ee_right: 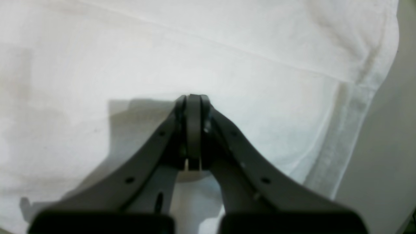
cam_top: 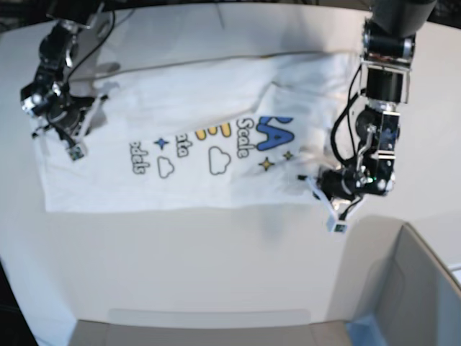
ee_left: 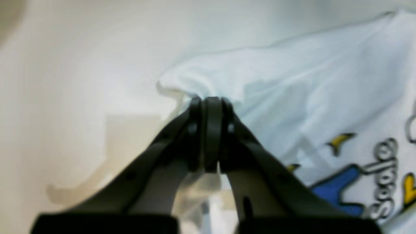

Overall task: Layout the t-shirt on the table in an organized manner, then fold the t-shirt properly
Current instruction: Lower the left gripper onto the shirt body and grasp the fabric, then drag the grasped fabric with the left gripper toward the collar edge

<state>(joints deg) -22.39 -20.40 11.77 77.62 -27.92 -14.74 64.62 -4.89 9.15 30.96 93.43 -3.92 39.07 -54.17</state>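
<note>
We had the left tool (ee_left: 212,100) pinching the t-shirt (cam_top: 194,155) corner, right tool (ee_right: 192,97) pressed together at opp. end; shirt lay lengthwise btwn them.

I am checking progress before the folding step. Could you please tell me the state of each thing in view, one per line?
t-shirt: spread out on the table, partly folded over, blue-yellow lettering face up.
left gripper: shut on a bunched edge of the t-shirt.
right gripper: shut, over the cloth; grip unclear.
table: bearing the shirt.
</note>
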